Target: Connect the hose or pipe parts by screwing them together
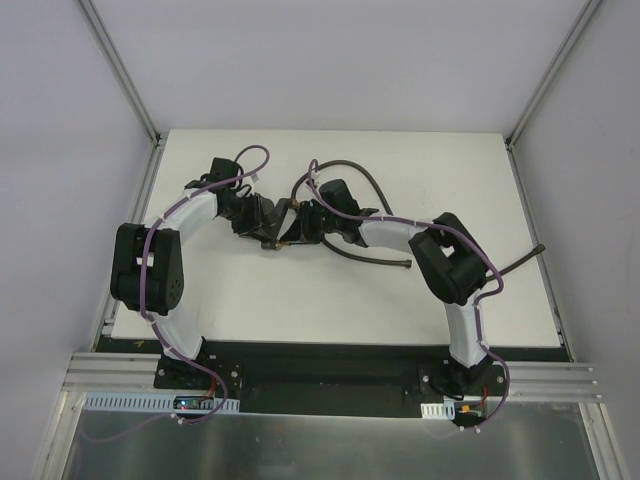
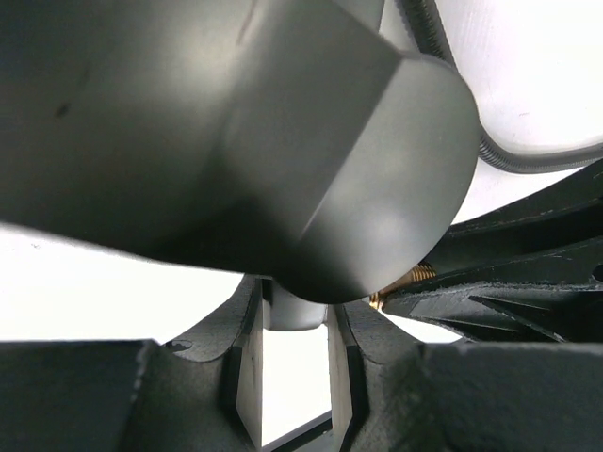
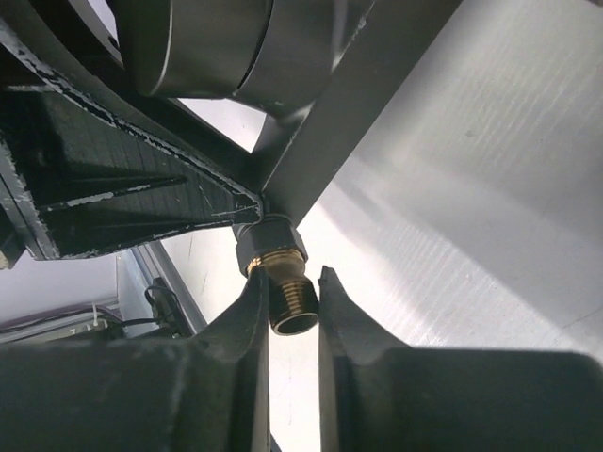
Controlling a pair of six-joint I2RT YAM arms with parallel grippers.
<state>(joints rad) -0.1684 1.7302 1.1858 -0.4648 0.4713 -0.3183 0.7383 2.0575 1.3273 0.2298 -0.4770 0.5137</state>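
The dark-grey forked fitting (image 2: pixel 283 141) hangs above the middle of the table, between both grippers. My left gripper (image 2: pixel 294 320) is shut on a short grey stub under the fitting's body. The right gripper (image 3: pixel 294 297) is closed on one brass threaded tip (image 3: pixel 290 282), with both fingers touching the thread. In the top view the left gripper (image 1: pixel 268 224) and right gripper (image 1: pixel 300 228) meet nose to nose. The grey hose (image 1: pixel 372 190) loops behind and under the right arm, and one end (image 1: pixel 405 264) lies loose on the table. The hose (image 2: pixel 509 158) also curves past in the left wrist view.
A white table (image 1: pixel 300 300) lies between grey side walls. A dark rod-like piece (image 1: pixel 525 260) pokes out at the table's right edge beside the right arm's elbow. Purple cables run along both arms. A metal rail (image 1: pixel 330 385) crosses the near edge.
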